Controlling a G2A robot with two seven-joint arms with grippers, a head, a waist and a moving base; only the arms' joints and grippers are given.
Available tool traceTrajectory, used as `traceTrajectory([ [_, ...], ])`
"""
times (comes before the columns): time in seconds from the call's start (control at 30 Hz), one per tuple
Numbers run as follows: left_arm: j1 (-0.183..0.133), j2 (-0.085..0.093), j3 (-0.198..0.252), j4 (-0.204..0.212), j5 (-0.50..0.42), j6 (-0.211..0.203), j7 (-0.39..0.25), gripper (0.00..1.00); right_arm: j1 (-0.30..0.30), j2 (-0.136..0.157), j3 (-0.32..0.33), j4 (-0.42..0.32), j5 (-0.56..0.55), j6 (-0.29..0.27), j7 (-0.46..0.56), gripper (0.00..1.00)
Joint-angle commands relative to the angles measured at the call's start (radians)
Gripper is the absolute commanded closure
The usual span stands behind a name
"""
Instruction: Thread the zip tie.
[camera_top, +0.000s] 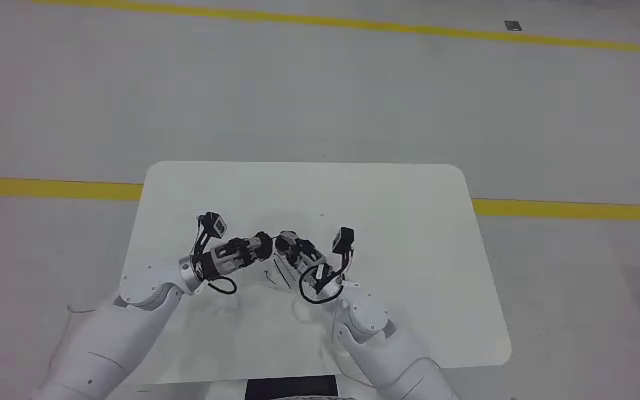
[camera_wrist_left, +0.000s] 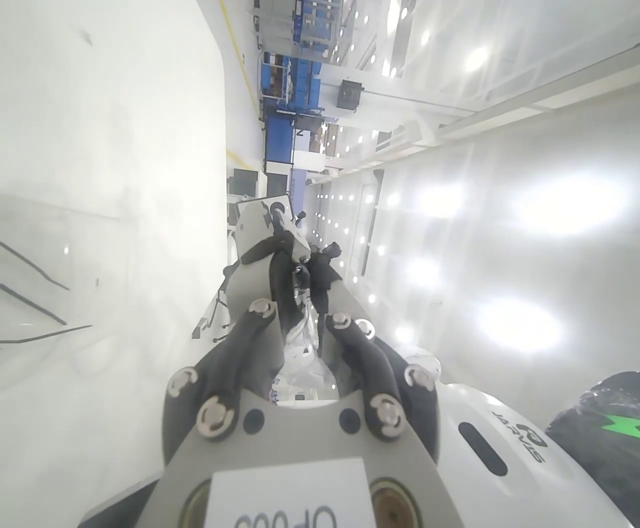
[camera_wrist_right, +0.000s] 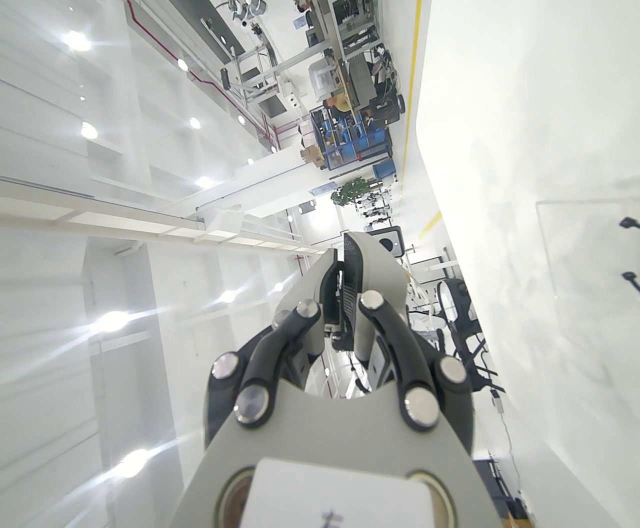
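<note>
The left gripper (camera_top: 266, 244) and the right gripper (camera_top: 290, 251) meet tip to tip above the near middle of the white table (camera_top: 420, 230), each standing straight in the path of the other, so close that the top view cannot separate their ends. In its own wrist view the right gripper (camera_wrist_right: 345, 246) is clenched, its grey finger and its ribbed black pad (camera_wrist_right: 352, 270) drawn almost together with only a sliver between; what, if anything, sits in that sliver is too thin to make out. The left gripper (camera_wrist_left: 300, 239) is nearly shut, though whether it is still closing cannot be told, as dark parts crowd its tip.

The black zip ties (camera_wrist_left: 35, 267) lie flat in a clear tray (camera_wrist_left: 50, 235) on the table, beneath both grippers and close by their tips as seen from above; from the right wrist their small heads (camera_wrist_right: 627, 222) show at the tray's (camera_wrist_right: 575, 210) far edge. Whether one more tie is held between the grippers cannot be seen.

Beyond the table's far side, a yellow line (camera_top: 560, 209) runs across the grey floor
</note>
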Motion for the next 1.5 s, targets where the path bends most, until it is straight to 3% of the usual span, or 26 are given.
traceTrajectory([
  [0.0, 0.002, 0.001, 0.002, -0.003, 0.002, 0.002, 0.001, 0.93, -0.006, 0.000, 0.003, -0.007, -0.009, 0.005, 0.000, 1.00],
  [0.3, 0.003, 0.004, 0.011, -0.006, 0.008, 0.009, 0.005, 0.83, -0.020, 0.000, 0.009, -0.024, -0.052, 0.010, 0.012, 1.00],
  [0.63, 0.002, 0.009, 0.015, -0.009, 0.007, 0.014, 0.010, 0.86, -0.024, -0.002, 0.007, -0.028, -0.115, 0.021, 0.009, 1.00],
  [0.87, 0.006, 0.013, 0.016, -0.010, 0.012, 0.023, 0.013, 0.84, -0.030, -0.004, 0.008, -0.032, -0.147, -0.003, 0.007, 1.00],
  [1.07, 0.007, 0.016, 0.016, -0.011, 0.013, 0.028, 0.015, 0.85, -0.036, -0.006, 0.009, -0.035, -0.175, -0.016, 0.007, 1.00],
  [1.3, 0.007, 0.019, 0.018, -0.011, 0.012, 0.030, 0.016, 0.99, -0.041, -0.008, 0.011, -0.038, -0.186, -0.020, 0.006, 1.00],
  [1.43, 0.007, 0.021, 0.017, -0.011, 0.009, 0.031, 0.015, 1.00, -0.043, -0.009, 0.013, -0.039, -0.192, -0.019, 0.005, 1.00],
  [1.47, 0.008, 0.022, 0.016, -0.012, 0.008, 0.031, 0.014, 1.00, -0.044, -0.009, 0.014, -0.039, -0.192, -0.019, 0.006, 0.85],
])
